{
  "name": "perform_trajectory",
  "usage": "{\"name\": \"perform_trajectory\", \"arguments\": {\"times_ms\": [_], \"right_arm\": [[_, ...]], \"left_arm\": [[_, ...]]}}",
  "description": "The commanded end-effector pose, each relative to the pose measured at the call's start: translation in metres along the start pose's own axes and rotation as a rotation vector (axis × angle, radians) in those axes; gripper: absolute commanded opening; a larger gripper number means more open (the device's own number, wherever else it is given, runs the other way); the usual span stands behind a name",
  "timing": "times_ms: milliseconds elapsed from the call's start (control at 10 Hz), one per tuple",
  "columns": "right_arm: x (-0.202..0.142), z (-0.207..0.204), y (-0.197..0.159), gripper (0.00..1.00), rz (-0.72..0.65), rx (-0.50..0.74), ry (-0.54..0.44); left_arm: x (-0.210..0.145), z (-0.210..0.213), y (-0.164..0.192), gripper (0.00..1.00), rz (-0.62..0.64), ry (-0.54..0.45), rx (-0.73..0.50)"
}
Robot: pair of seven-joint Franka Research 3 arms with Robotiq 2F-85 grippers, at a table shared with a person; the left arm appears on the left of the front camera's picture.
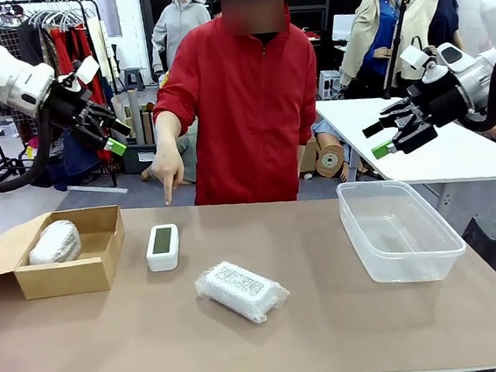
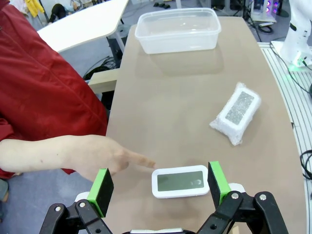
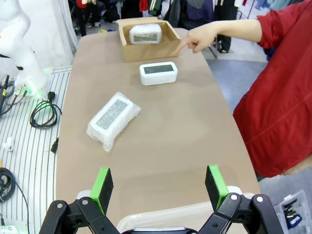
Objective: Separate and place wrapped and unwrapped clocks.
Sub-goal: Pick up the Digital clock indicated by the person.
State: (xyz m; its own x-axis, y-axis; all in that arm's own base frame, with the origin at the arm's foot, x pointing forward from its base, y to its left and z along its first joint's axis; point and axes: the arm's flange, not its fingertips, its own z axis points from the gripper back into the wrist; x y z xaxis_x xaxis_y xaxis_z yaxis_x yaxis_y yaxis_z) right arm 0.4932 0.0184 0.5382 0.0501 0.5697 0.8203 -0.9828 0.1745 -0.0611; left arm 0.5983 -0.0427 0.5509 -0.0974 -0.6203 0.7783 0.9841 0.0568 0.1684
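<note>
The left jaws and right jaws are hanging wide open, gripping nothing. The bare clock [image 1: 162, 247] is lying screen-up on the table [image 1: 350, 334] near the cardboard box [image 1: 68, 278], the person's hand [image 1: 168, 169] pointing at it; one wrapped clock [image 1: 55, 242] is sitting in that box, the other wrapped clock [image 1: 241, 291] lying mid-table. The bare one is likely handling light, rigid and slick, so pinching across its narrow width is looking safest

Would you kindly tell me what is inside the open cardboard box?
One bubble-wrapped clock lies inside the cardboard box. The floor beneath it is covered, and the wrap clouds the clock's face.
</note>
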Motion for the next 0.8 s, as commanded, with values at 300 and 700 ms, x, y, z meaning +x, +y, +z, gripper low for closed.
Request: {"name": "perform_trajectory", "arguments": {"times_ms": [300,700], "right_arm": [[0.064,-0.08,0.022,1.0,-0.12,0.049,0.002],[0.125,-0.177,0.026,1.0,-0.301,-0.062,0.028]], "left_arm": [[0.001,0.001,-0.001,1.0,-0.002,-0.001,-0.001],[0.001,0.001,-0.001,1.0,-0.002,-0.001,-0.001]]}}
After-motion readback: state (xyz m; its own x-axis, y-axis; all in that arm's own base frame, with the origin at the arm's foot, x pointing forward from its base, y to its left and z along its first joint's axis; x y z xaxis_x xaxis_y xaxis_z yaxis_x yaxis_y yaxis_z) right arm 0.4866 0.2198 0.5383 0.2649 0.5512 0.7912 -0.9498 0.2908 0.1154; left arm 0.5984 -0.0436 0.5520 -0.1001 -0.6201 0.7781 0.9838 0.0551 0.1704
